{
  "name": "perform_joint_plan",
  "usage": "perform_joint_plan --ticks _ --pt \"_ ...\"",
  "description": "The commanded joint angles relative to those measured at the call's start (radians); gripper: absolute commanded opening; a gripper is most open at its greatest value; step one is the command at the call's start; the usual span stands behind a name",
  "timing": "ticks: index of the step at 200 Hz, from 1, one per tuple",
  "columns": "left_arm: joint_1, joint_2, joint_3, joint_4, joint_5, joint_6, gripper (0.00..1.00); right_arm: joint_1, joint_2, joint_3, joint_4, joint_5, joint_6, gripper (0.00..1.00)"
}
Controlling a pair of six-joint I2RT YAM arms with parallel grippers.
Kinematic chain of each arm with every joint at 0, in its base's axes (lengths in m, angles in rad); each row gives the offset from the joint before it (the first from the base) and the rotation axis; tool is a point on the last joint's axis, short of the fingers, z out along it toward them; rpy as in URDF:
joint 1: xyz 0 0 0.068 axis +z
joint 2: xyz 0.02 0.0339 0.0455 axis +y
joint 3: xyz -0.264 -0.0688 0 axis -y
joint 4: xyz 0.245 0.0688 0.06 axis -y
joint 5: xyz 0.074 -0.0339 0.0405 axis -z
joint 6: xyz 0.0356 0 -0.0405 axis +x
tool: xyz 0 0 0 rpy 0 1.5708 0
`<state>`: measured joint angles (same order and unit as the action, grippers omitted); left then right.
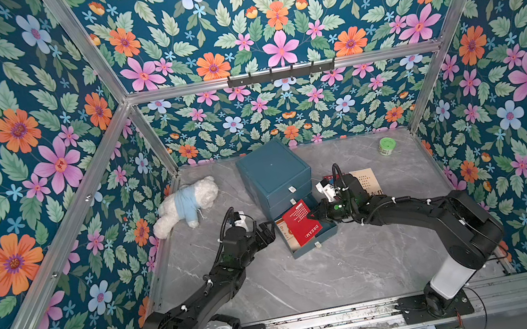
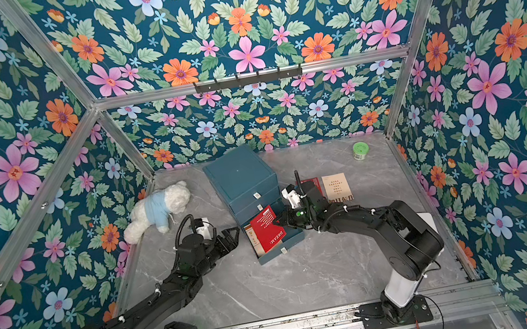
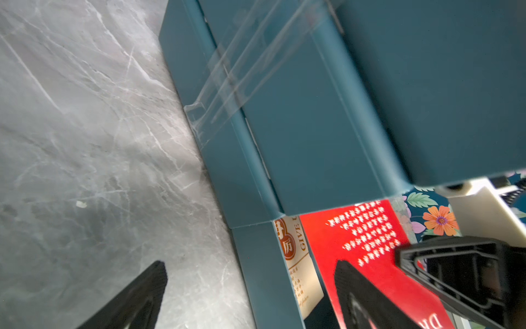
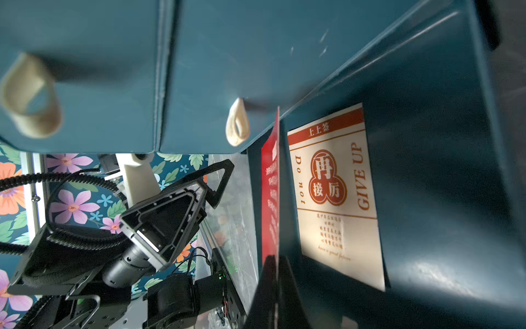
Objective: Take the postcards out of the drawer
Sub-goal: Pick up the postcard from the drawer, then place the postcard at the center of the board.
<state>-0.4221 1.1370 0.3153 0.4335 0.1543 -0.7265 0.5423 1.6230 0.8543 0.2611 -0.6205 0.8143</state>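
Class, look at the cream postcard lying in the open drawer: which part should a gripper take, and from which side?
The cream postcard lies flat in the walled drawer, so come down from above, probably onto the long edge that borders bare floor, where a fingertip can slip under.

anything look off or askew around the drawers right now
Yes: a red postcard stands tilted on edge over the open bottom drawer, pinched at one edge by the right pincer, while a cream postcard lies flat inside. The teddy bear lies on its side.
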Motion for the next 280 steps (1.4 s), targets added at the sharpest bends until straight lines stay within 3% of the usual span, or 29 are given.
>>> perform_joint_plan --ticks 1,79,138,178,236,280 --pt "-0.024 -0.009 0.011 -0.022 -0.053 -0.014 0.95 -0.013 -0.050 -0.019 -0.034 0.018 -0.031 0.00" --pt "-0.161 0.004 0.026 -0.022 -0.213 -0.108 0.95 -0.189 -0.330 -0.156 -0.227 0.047 -0.129 0.00" --pt "-0.191 0.029 0.057 -0.038 -0.265 -0.123 0.96 -0.355 -0.504 -0.259 -0.393 0.119 -0.214 0.00" --pt "-0.196 0.027 0.064 -0.039 -0.297 -0.119 0.96 -0.378 -0.502 -0.353 -0.335 0.128 -0.199 0.00" --pt "-0.196 0.027 0.061 -0.045 -0.303 -0.120 0.96 -0.378 -0.366 -0.428 -0.147 0.086 -0.131 0.00" --pt "-0.196 0.023 0.059 -0.047 -0.307 -0.121 0.96 -0.378 -0.290 -0.427 -0.176 0.136 -0.146 0.00"
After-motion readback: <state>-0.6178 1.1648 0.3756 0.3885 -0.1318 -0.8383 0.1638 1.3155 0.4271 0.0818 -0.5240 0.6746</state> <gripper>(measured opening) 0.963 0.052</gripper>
